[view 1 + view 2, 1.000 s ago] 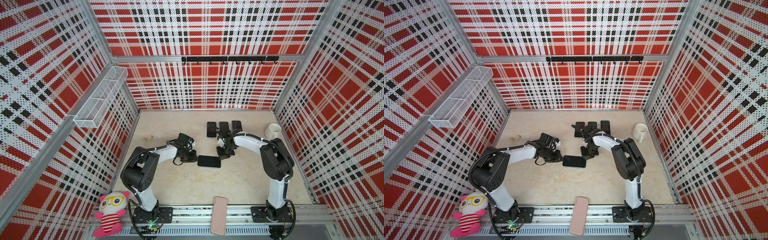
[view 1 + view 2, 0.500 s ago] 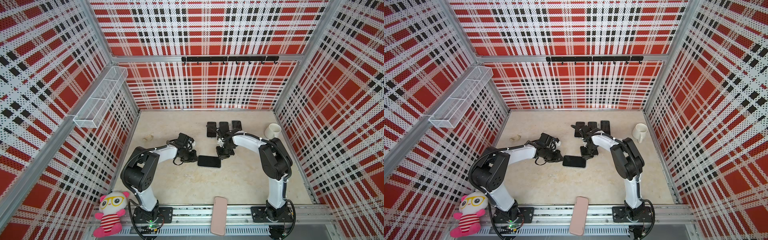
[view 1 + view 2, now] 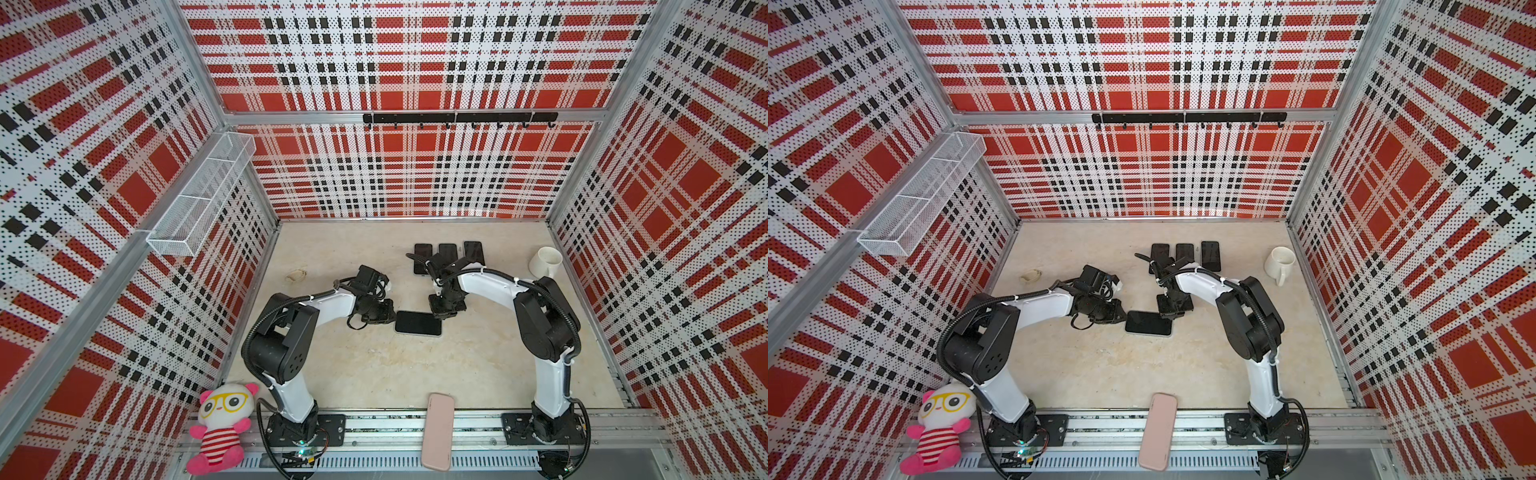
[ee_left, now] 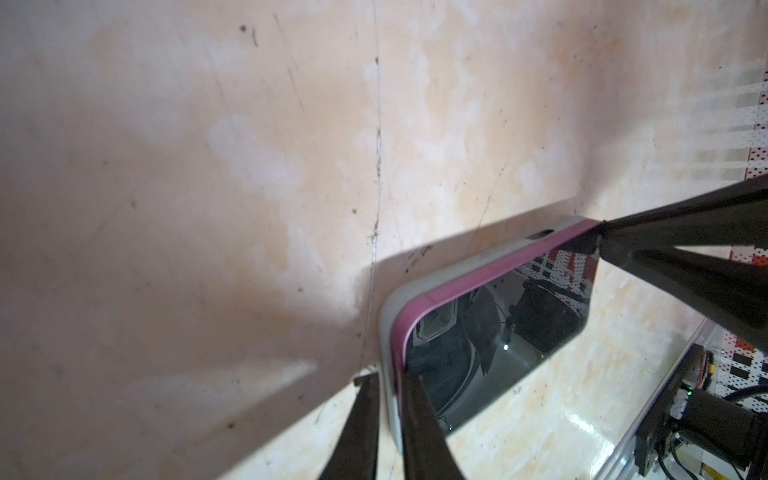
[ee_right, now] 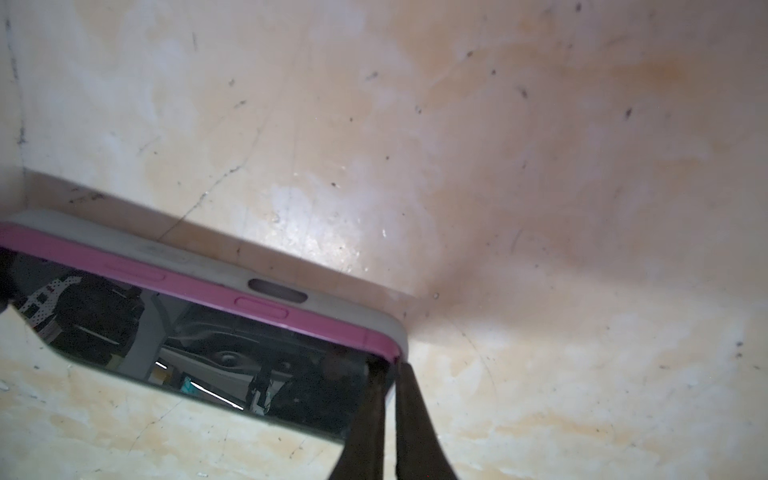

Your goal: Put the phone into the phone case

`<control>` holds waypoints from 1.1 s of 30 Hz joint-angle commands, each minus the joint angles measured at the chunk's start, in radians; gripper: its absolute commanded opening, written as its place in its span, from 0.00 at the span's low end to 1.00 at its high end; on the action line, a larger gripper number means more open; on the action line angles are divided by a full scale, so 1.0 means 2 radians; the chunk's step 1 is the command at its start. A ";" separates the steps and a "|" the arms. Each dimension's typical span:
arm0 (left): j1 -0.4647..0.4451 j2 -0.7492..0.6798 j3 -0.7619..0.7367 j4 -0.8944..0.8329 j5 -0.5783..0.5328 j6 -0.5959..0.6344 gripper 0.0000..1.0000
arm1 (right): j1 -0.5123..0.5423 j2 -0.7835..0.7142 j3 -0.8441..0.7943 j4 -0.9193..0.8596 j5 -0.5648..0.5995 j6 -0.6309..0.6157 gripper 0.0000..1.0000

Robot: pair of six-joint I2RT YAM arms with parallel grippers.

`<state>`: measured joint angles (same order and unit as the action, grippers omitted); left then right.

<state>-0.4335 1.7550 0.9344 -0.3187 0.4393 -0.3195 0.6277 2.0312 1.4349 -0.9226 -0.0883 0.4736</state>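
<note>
Phone (image 3: 417, 323) sits proud in phone case (image 4: 386, 316); left tool (image 4: 387, 378) and right tool (image 5: 390, 365), clamped on its rim, could pry it out.

Mottled tabletop (image 3: 374, 374): phone (image 3: 417, 323), spare phones (image 3: 447, 251), mug (image 3: 544, 262)

2 arms (image 3: 332, 305) (image 3: 486, 286) | 3 blk phones (image 3: 423, 254) (image 3: 447, 251) (image 3: 473, 250) | 1 cased phone (image 3: 417, 323) | 1 pink slab (image 3: 437, 436) | 1 mug (image 3: 545, 262) | 1 plush (image 3: 220, 428)

Pose: left arm folded at the elbow, forearm running toward 2 o'clock. The left gripper (image 3: 391, 319) sits low and points to 3 o'clock, jaws nearly closed, pinching the phone case (image 4: 386, 332) end wall. The right arm forearm runs toward 10 o'clock, wrist bent down. The right gripper (image 3: 437, 312) is nearly closed, pinching a case corner.
</note>
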 commanded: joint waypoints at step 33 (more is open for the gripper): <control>0.008 -0.004 0.002 -0.002 -0.021 0.008 0.16 | -0.041 -0.001 -0.010 0.020 -0.073 -0.060 0.12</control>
<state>-0.4271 1.7542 0.9371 -0.3210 0.4381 -0.3130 0.5381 1.9953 1.4284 -0.9020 -0.2455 0.3698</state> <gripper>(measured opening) 0.164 0.121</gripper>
